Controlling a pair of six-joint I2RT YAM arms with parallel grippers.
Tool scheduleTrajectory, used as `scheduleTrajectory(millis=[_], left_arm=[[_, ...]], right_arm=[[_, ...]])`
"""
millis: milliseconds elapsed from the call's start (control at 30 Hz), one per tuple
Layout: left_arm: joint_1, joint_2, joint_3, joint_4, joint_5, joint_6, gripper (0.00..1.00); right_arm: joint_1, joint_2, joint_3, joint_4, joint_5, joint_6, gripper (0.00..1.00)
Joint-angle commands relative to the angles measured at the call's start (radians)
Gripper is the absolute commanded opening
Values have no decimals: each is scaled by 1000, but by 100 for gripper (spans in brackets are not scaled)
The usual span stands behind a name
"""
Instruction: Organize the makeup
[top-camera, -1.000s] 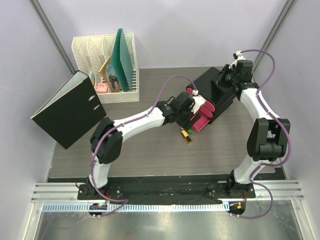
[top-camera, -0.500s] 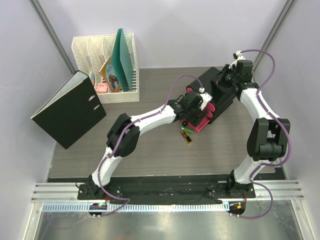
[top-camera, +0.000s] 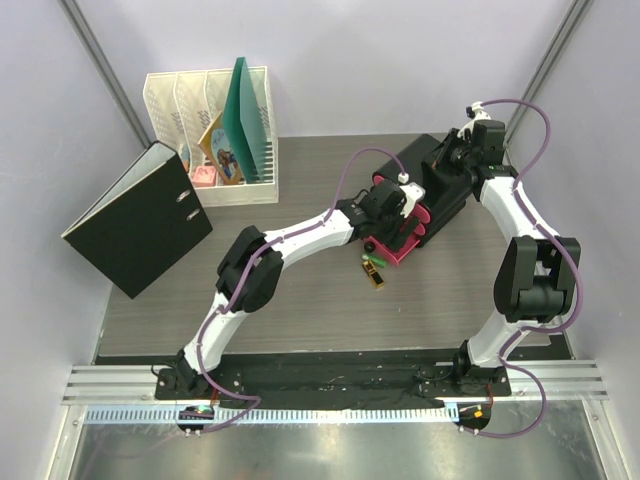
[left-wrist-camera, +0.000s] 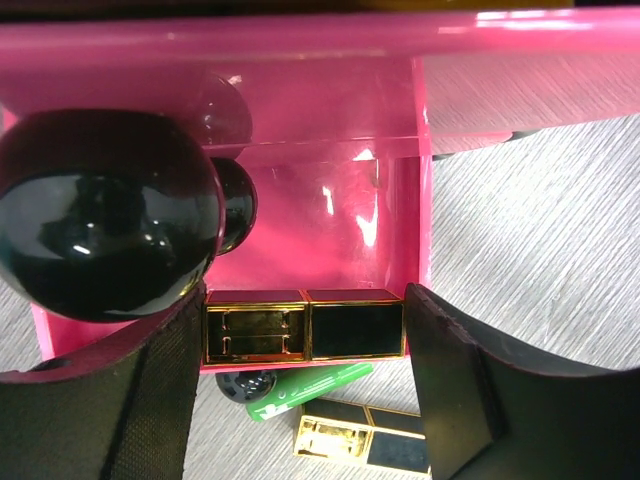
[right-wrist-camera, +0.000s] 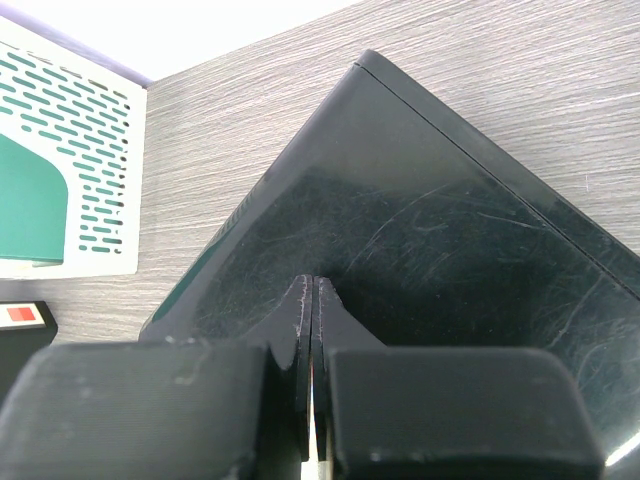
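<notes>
Placement of one cosmetic into storage is the step in hand. Left gripper (left-wrist-camera: 305, 320) grasps a gold-and-black case (left-wrist-camera: 305, 331) lengthwise, with one end against each of the jaws, which stand wide to span it. The case sits level at the near lip of the open pink drawer (left-wrist-camera: 422, 200), which extends ahead of the jaws. Whether the case already rests on the drawer floor or hangs just above it cannot be told.

Over the open drawer, ahead of the left jaw, juts the black round knob of the drawer above. A smaller black round thing shows just beyond it. The drawer floor straight ahead of the jaws is bare.

Behind the jaws, on the surface (left-wrist-camera: 540, 250), lie a green tube (left-wrist-camera: 310, 388) and a second case (left-wrist-camera: 365, 445), both outside the drawer.

Right gripper (right-wrist-camera: 311, 300) is clenched on nothing, its jaws pressed together over the top of the black box (right-wrist-camera: 420, 230), apparently steadying it.

Judgement: the next move calls for easing the held case forward past the lip, clear of the knob, and then releasing it. The tube and second case remain to be stored
</notes>
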Motion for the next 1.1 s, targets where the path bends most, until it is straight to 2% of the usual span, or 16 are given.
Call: scheduleTrajectory(millis=[0,67,100,133,400,633,700,867,933,1067], left_arm=[[6,-18,34,38,17,3,74],[6,-31,31,40,11,14,86],[6,-38,28,44,8,18,97],[6,-50,22,47,5,21,100],[6,-117,-37,41,-9,66,100],[6,-301,-312,78,-12,110,100],[6,-332,-388,83,3,120,97],[6,-363,-482,98,122,115,81],[3,-346,-483,100,159,112,78],[-7,-303,-463,97,175,116,79]], right_arm=[[14,89,-88,-293,52,-52,1],[14,89,-89,-295,51,-52,1],[15,88,-89,-293,51,-52,1],[15,86,-89,-293,52,-52,1],[15,80,-91,-292,55,-55,1],[15,74,-97,-292,58,-58,1],[15,77,-98,-292,60,-56,1],[15,83,-103,-290,54,-55,1],[15,83,-101,-290,52,-53,1],[15,83,-101,-289,51,-53,1]])
